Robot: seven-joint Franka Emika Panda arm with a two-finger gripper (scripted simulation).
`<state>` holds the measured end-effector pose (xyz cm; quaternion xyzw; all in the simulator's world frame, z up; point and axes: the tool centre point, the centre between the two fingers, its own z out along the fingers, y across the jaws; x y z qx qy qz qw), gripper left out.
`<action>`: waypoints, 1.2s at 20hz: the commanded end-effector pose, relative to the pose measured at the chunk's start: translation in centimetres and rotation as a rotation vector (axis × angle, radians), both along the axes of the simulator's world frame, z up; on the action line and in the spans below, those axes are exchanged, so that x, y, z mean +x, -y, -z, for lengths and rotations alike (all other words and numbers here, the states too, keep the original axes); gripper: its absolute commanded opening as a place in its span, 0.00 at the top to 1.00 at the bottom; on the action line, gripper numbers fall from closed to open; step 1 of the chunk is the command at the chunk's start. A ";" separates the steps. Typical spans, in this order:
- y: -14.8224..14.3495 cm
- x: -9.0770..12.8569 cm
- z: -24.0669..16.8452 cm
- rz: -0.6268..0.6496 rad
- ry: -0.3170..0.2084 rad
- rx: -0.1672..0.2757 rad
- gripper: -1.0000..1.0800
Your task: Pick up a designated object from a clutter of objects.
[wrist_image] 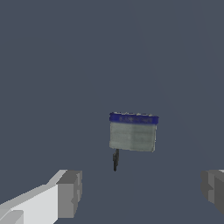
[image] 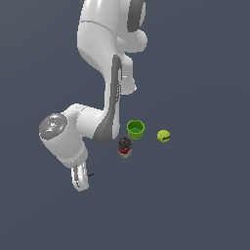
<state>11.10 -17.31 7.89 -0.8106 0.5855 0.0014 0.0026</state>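
The gripper is hovering, jaws spread, above the grey box with a blue edge. It is apparently lining up; next it needs lowering to straddle the box.

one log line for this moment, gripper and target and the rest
gripper: open, above target, no contact | target: grey box with blue edge, on floor, not grasped | apart from it: green cup, can, ball
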 end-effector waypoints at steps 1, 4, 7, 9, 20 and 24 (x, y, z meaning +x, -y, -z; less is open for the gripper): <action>0.5 0.1 0.8 0.036 0.000 -0.003 0.04; 0.9 0.1 1.4 0.059 -0.001 -0.005 0.04; 1.0 0.1 1.6 0.067 -0.001 -0.006 0.04; 1.0 0.0 1.6 0.062 -0.002 -0.005 0.04; 1.0 -0.1 5.9 0.067 -0.001 -0.005 0.04; 1.0 0.0 6.6 0.067 -0.001 -0.005 0.04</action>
